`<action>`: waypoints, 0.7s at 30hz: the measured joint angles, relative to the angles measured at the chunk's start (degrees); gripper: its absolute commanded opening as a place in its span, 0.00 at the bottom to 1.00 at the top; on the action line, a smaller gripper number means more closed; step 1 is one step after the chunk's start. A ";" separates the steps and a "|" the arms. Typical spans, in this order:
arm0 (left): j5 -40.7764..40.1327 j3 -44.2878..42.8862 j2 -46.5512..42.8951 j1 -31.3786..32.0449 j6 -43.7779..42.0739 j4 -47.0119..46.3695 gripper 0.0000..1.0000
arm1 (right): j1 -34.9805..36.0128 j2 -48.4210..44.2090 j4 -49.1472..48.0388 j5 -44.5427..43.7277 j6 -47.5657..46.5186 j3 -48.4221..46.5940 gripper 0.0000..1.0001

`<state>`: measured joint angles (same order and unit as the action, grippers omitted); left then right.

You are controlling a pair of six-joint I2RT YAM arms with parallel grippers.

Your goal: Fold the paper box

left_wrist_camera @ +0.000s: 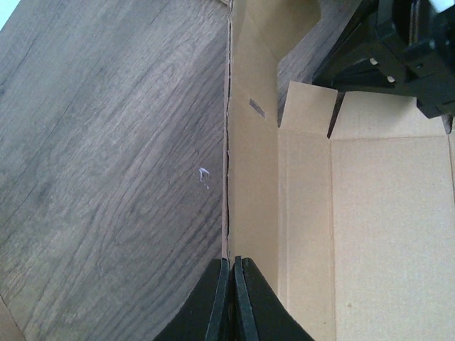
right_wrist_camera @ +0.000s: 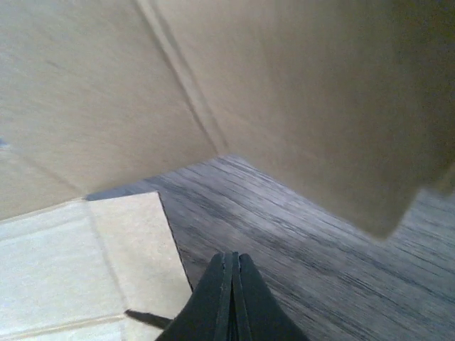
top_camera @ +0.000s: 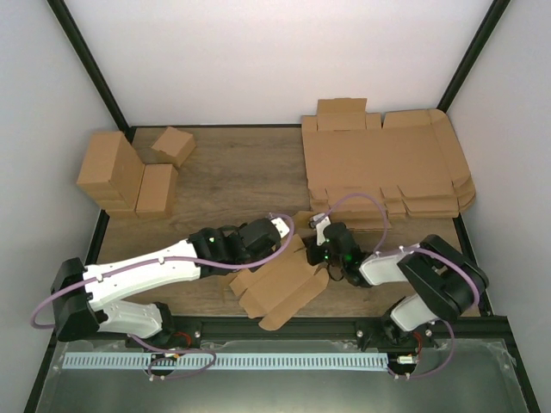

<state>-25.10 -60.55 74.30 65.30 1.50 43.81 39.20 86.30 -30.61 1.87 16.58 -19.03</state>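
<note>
left arm point(top_camera: 142, 274) white-shelled with black joints, right arm point(top_camera: 435, 280) black with a white forearm, lilac cables point(top_camera: 35, 317) looping off both, green wrist lights point(top_camera: 325, 255), tapered matte-black fingers point(left_wrist_camera: 256, 312) on each

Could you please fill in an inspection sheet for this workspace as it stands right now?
Surface: wood-grain table; small white speck.
Job's things: the paper box, partly folded, some panels raised, lying between the two arms.
Clutter: stack of flat cardboard sheets at far right; assembled boxes at far left.
Grippers: left gripper shut at the edge of the box's side panel, grip on it unclear; right gripper shut, over bare table beneath a raised panel, holding nothing visible.
Cables: purple cables loop along both arms.
Surroundings: white walls, black frame.
</note>
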 measured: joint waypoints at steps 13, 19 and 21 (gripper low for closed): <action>-0.11 0.00 0.87 0.00 -0.02 -0.28 0.04 | 0.15 -8.33 3.13 10.38 -3.89 0.81 0.01; -0.13 0.00 2.27 0.00 -0.02 -0.81 0.04 | 0.15 -8.20 6.23 12.52 -3.89 -0.55 0.01; -0.22 0.00 3.08 0.00 -0.02 -0.92 0.04 | 0.15 -7.72 6.21 12.87 -3.72 -0.72 0.01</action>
<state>-25.32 -60.55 77.38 65.30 1.48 42.89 39.35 78.59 -24.40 14.74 12.86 -19.75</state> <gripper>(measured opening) 0.038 0.010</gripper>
